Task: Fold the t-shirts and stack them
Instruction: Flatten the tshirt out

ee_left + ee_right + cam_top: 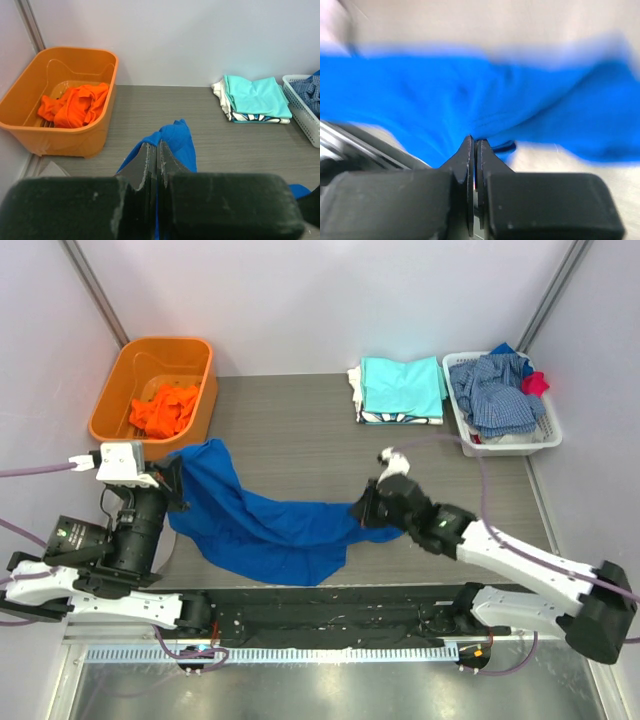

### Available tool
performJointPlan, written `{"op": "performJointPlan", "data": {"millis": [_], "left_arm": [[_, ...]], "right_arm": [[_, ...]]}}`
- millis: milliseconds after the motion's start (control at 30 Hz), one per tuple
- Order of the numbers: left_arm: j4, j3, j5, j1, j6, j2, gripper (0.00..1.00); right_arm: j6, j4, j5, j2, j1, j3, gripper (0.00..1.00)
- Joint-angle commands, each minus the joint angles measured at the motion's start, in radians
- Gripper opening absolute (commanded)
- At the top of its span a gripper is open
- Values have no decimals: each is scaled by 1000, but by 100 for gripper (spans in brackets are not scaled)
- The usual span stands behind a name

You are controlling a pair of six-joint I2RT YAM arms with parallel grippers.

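Observation:
A royal blue t-shirt lies stretched across the near half of the table, bunched and twisted. My left gripper is shut on its left end, where blue cloth pokes out past the closed fingers. My right gripper is shut on the shirt's right edge, and blue fabric fills the right wrist view above the pinched jaws. At the back a folded aqua t-shirt tops a small stack. An orange t-shirt lies crumpled in the orange tub.
A white basket at the back right holds a blue-and-white checked garment and a small red cloth. Grey walls close in the table on three sides. A black strip runs along the near edge.

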Motion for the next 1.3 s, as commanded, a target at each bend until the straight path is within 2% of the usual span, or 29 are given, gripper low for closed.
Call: {"op": "performJointPlan", "data": {"millis": [0,100,300,467,700,767,867,933,1000,1033,1067,1100,1133,1200,1267], "left_arm": [[-7,59,-228,-6,-27,11,0],[-19,79,-225,-6,-29,19,0],[-83,155,-227,-6,-30,45,0],[-157,222,-227,-6,-39,68,0],[-169,290,-216,-6,-6,141,0],[-180,302,-193,-6,-7,148,0],[-215,294,-112,-6,-68,110,0],[-328,297,-63,-6,-166,64,0],[-338,291,-47,-6,-168,33,0],[-343,288,-46,-6,-165,7,0],[-347,279,-46,-6,-165,-8,0],[-353,276,-53,-11,-162,-19,0],[-373,277,-70,-17,-162,-28,1],[-405,297,-84,-51,-162,-53,0],[-450,346,-98,-89,-161,-71,1]], "right_arm": [[-125,-293,258,-75,1,411,1],[-145,-406,338,-58,-1,594,1],[-160,-502,450,-86,-1,748,1],[-169,-586,499,-115,-1,804,1],[-152,-678,505,-162,-1,874,1],[-155,-680,559,-166,-1,866,1],[-177,-637,631,-138,-1,837,1],[-229,-567,662,-94,-8,797,1],[-261,-526,619,-16,-49,803,1],[-283,-487,567,8,-142,809,1],[-286,-461,410,24,-199,806,1],[-284,-434,334,43,-255,800,1],[-284,-384,270,70,-360,792,1],[-293,-356,142,112,-424,798,1],[-313,-339,110,178,-467,817,1]]}}
